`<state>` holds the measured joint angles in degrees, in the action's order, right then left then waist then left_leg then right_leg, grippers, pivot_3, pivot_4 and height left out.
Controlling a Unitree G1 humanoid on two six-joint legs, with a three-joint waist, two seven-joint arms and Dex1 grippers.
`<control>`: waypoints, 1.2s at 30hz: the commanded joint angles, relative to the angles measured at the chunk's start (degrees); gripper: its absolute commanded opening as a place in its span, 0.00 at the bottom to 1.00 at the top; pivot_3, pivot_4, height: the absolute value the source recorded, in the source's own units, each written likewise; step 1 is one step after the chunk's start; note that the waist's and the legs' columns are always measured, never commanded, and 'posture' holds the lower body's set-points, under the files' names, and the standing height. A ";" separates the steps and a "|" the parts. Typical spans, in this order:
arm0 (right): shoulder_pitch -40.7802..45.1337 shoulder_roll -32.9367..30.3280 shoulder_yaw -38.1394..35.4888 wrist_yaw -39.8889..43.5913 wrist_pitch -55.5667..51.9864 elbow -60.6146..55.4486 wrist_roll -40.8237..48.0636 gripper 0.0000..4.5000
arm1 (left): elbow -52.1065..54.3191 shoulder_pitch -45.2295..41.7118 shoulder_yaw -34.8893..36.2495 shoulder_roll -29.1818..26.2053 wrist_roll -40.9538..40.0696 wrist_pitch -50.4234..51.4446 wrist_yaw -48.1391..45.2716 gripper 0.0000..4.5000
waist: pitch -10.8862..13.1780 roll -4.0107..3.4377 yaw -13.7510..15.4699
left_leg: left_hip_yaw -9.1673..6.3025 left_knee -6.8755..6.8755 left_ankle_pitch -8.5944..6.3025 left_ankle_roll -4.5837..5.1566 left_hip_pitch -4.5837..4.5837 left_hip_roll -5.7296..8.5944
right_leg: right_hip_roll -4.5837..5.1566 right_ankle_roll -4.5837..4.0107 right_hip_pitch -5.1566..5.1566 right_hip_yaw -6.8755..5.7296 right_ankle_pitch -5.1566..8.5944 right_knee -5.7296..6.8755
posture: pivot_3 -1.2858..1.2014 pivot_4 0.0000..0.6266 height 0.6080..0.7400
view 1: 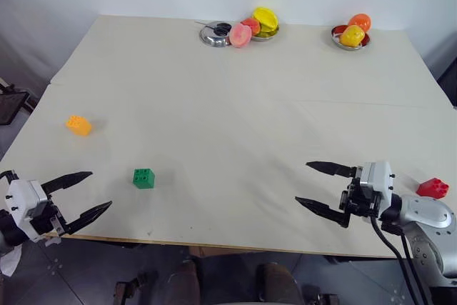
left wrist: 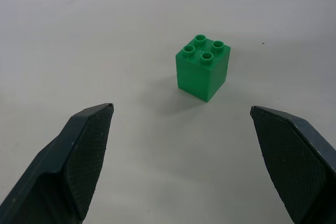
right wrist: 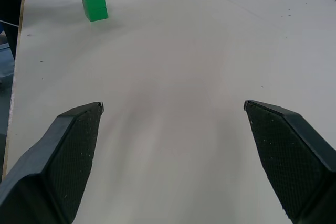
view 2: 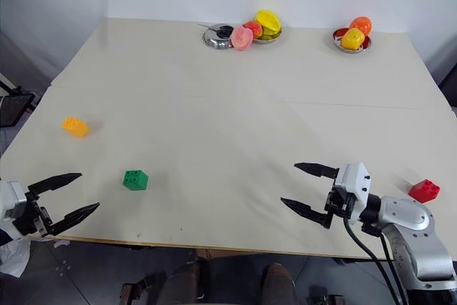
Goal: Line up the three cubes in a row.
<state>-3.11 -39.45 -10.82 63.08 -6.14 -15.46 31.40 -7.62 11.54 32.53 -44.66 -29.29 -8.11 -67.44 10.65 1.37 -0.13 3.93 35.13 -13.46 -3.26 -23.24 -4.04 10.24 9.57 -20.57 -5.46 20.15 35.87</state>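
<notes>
Three cubes lay scattered on the surface [view 1: 214, 91].
My left hand [view 1: 91, 195] and right hand [view 1: 311, 185] both stood spread apart, empty; green cube [view 1: 143, 178] sat near the left one.

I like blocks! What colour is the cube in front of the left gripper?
Green. The cube shows best in the left wrist view.

No readable text, label, brand, number or sign anywhere: none on the bench [view 1: 235, 119], none on the green cube [left wrist: 203, 67], the orange-yellow cube [view 1: 78, 125] or the red cube [view 1: 433, 188], none on the metal bowls [view 1: 214, 35] at the far edge.
</notes>
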 commanded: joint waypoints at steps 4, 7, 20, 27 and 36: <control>0.02 0.48 -0.65 -0.03 1.32 -0.22 0.17 1.00 | 1.04 -2.19 1.88 -0.06 -4.14 5.24 2.01 0.98 | 0.00 0.00 0.01 | 0.00 0.00 0.00 0.00 0.00 0.00 | 0.00 0.00 0.00 0.00 0.00 0.01 | 0.52 0.24 1.00; -0.25 0.76 -1.22 -0.65 1.32 -0.33 0.38 1.00 | 3.42 -2.72 1.60 -0.11 -4.82 7.67 3.03 0.98 | 0.00 0.00 0.01 | 0.00 0.01 0.00 0.00 0.00 0.00 | 0.00 0.00 0.01 0.00 0.00 0.02 | 0.52 0.24 1.00; -15.31 4.27 -22.66 -11.20 -0.93 -7.99 7.79 1.00 | 19.50 -18.93 -11.50 1.05 -11.71 27.40 10.60 0.98 | -0.01 -0.01 1.63 | -0.01 0.07 0.05 -0.08 0.00 0.01 | 0.00 0.00 0.08 0.01 0.00 0.02 | 0.52 0.24 1.00; -29.71 12.95 -38.69 -14.75 5.45 -5.85 7.24 1.00 | 11.30 -28.55 -23.61 5.22 -4.55 21.34 3.36 0.98 | -0.05 -0.09 2.04 | 0.00 0.06 0.07 -0.13 0.02 0.01 | -0.05 0.00 0.10 0.03 0.00 -0.05 | 0.52 0.24 1.00; -43.07 16.83 -48.11 -15.47 2.75 -0.77 11.97 1.00 | 14.53 -32.64 -26.83 8.93 -4.87 21.71 3.33 0.98 | -0.08 -0.16 0.84 | 0.01 -0.01 0.06 -0.12 0.05 0.00 | -0.06 0.00 0.11 0.07 0.00 -0.10 | 0.52 0.24 1.00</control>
<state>-45.03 -22.56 -56.22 48.97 -2.48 -16.25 41.69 3.76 -21.68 4.55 -36.01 -32.36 13.16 -65.00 10.57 1.22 0.71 3.94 35.12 -13.40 -3.38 -23.19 -4.04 10.19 9.57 -20.46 -5.39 20.15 35.78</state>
